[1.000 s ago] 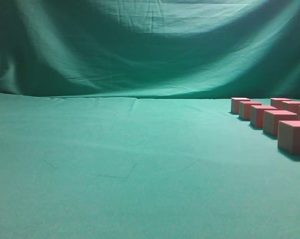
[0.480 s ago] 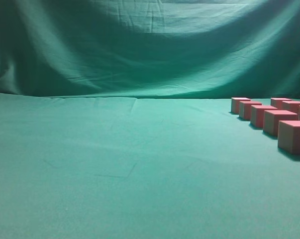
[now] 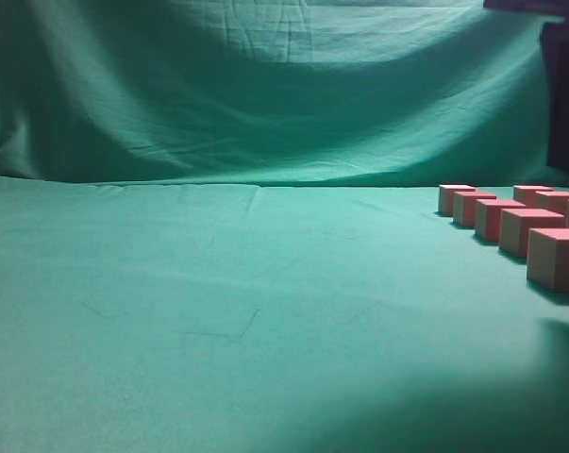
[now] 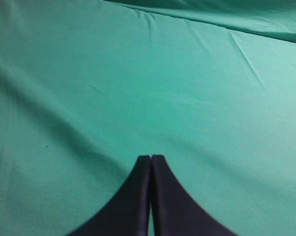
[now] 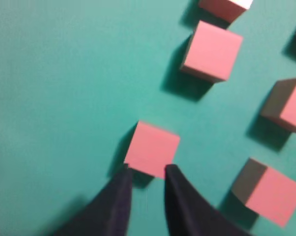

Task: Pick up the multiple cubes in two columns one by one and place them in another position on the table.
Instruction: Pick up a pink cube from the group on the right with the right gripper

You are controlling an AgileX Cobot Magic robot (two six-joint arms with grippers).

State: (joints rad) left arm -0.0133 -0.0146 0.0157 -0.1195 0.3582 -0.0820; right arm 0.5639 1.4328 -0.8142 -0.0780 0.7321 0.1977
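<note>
Several pink cubes stand in two columns at the right of the table (image 3: 218, 283); the nearest cube (image 3: 556, 260) is by the right edge. In the right wrist view my right gripper (image 5: 148, 169) hovers above them, open, its black fingers a small gap apart with nothing between them. One cube (image 5: 152, 148) lies just beyond the fingertips, apart from them. Other cubes (image 5: 212, 50) (image 5: 287, 104) (image 5: 270, 191) sit further up and to the right. My left gripper (image 4: 151, 157) is shut over bare green cloth, holding nothing.
A wrinkled green backdrop (image 3: 265, 94) hangs behind the table. A dark part of the right arm (image 3: 562, 85) shows at the top right of the exterior view, above the cubes. Its shadow (image 3: 473, 415) falls on the table's near right.
The right arm has come into the exterior view at the top right and a shadow has spread over the near right of the table. The cubes have not moved.
</note>
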